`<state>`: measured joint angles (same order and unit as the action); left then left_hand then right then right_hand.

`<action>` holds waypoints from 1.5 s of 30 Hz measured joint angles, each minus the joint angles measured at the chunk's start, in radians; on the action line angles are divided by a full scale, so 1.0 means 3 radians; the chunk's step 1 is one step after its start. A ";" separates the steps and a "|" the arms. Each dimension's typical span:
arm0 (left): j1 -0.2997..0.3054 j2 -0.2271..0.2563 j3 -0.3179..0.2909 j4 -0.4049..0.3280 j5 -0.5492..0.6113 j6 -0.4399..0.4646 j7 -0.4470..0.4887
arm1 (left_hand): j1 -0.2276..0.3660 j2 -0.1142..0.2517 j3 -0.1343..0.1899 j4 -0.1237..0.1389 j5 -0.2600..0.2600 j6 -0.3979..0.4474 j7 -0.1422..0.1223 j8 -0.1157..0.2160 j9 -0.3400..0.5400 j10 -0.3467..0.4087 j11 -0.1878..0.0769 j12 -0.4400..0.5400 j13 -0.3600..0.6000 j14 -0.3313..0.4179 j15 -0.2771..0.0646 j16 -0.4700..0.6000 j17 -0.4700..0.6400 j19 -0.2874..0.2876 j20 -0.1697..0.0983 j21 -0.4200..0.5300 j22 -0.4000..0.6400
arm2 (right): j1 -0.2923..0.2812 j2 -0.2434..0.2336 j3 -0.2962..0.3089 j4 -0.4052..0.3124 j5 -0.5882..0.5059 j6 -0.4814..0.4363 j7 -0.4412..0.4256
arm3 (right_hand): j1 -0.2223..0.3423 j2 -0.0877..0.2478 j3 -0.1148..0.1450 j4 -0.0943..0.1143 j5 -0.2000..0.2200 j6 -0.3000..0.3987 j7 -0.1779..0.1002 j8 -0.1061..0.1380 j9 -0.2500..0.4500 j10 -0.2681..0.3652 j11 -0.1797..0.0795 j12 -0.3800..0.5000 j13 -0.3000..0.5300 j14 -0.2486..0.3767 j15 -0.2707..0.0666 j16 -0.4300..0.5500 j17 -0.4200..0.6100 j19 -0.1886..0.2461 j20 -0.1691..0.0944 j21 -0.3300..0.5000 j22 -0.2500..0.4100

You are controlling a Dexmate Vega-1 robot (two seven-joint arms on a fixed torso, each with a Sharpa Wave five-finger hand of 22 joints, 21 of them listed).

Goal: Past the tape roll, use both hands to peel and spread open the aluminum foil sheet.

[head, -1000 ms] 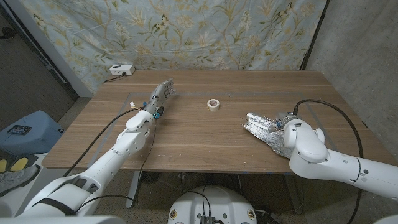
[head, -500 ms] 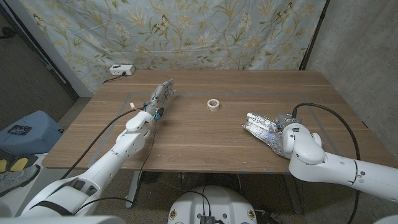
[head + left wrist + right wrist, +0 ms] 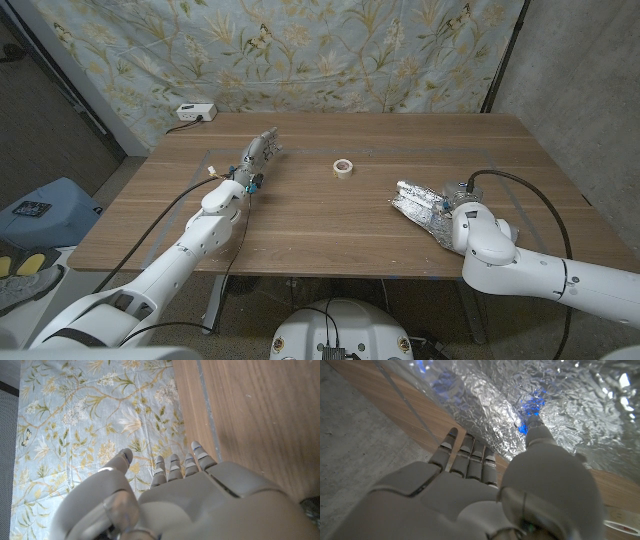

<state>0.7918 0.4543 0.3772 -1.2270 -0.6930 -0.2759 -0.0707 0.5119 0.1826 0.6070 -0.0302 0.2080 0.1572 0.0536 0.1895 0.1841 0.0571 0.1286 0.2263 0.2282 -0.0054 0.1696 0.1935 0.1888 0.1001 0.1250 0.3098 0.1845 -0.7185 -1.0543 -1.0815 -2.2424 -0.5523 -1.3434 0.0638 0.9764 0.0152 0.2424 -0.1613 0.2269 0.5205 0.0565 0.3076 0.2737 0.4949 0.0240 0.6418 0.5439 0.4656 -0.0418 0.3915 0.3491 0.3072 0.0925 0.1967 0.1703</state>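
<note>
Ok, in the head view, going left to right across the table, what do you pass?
White box at the far left corner → left hand → tape roll → foil → right hand, which is at the foil's right edge.

Wooden table [image 3: 330,215], small tape roll [image 3: 343,167] near middle, crumpled aluminum foil sheet [image 3: 420,203] at right
</note>
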 measured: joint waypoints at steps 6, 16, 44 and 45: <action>0.0003 -0.0004 0.0002 -0.0012 0.0000 0.0003 0.0018 | 0.0000 0.0000 0.0000 0.0000 0.0000 0.0000 0.0000 0.0000 0.0000 0.0000 0.0000 0.0000 0.0000 0.0000 0.0000 0.0000 0.0000 0.0018 0.0018 0.0000 0.0000 | -0.0071 0.0006 0.0026 0.0055 0.0047 0.0032 -0.0215 | 0.0095 -0.0028 -0.0065 -0.0009 0.0021 0.0262 -0.0087 0.0151 0.0088 0.0137 -0.0124 0.0328 0.0241 0.0302 -0.0030 0.0227 0.0208 0.0168 -0.0085 0.0025 0.0000; 0.0006 -0.0007 0.0012 -0.0029 0.0008 0.0012 0.0037 | 0.0000 0.0000 0.0000 0.0000 0.0000 0.0036 0.0000 0.0000 0.0000 0.0000 0.0000 0.0026 0.0000 0.0019 0.0019 0.0000 0.0000 0.0018 0.0018 -0.0025 0.0000 | -0.0168 0.0006 0.0078 0.0098 0.0090 0.0078 -0.0420 | 0.0168 -0.0023 -0.0092 0.0019 0.0039 0.0406 -0.0172 0.0227 0.0134 0.0189 -0.0107 0.0521 0.0291 0.0445 -0.0051 0.0348 0.0329 0.0281 -0.0137 0.0051 0.0000; 0.0009 -0.0031 0.0035 -0.0051 0.0020 0.0030 0.0048 | 0.0000 0.0000 0.0027 0.0027 0.0000 0.0036 0.0000 0.0000 -0.0001 0.0018 0.0018 0.0025 0.0000 0.0036 0.0036 0.0000 -0.0001 0.0036 0.0036 -0.0025 -0.0001 | -0.0364 -0.0260 0.0457 -0.0121 0.0347 0.0386 -0.0356 | 0.0278 -0.0018 -0.0109 0.0035 0.0038 0.0491 -0.0233 0.0263 0.0196 0.0189 -0.0107 0.0610 0.0292 0.0508 -0.0061 0.0372 0.0417 0.0338 -0.0195 0.0051 -0.0001; 0.0008 -0.0033 0.0036 -0.0048 0.0020 0.0030 0.0048 | 0.0000 0.0000 0.0027 0.0027 0.0000 0.0036 0.0000 0.0000 -0.0001 0.0018 0.0018 0.0025 0.0000 0.0036 0.0036 0.0000 -0.0001 0.0036 0.0036 -0.0025 -0.0001 | -0.0367 -0.0266 0.0470 -0.0129 0.0360 0.0391 -0.0342 | 0.0277 -0.0018 -0.0111 0.0037 0.0038 0.0486 -0.0228 0.0263 0.0198 0.0189 -0.0107 0.0610 0.0292 0.0508 -0.0061 0.0381 0.0421 0.0338 -0.0195 0.0051 -0.0001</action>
<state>0.7942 0.4444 0.3879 -1.2413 -0.6871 -0.2668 -0.0564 0.5119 0.1826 0.6152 -0.0220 0.2080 0.1679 0.0535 0.1895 0.1838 0.0626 0.1341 0.2340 0.2282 0.0055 0.1805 0.1935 0.1885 0.1108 0.1358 0.3022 0.1843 -0.8286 -1.1342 -0.9405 -2.2811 -0.4443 -1.2262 -0.0389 1.0595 0.0099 0.2092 -0.1502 0.2383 0.6662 -0.0118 0.3865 0.3332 0.5516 -0.0080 0.8248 0.6314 0.6179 -0.0601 0.5059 0.4755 0.4087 0.0340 0.2120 0.1700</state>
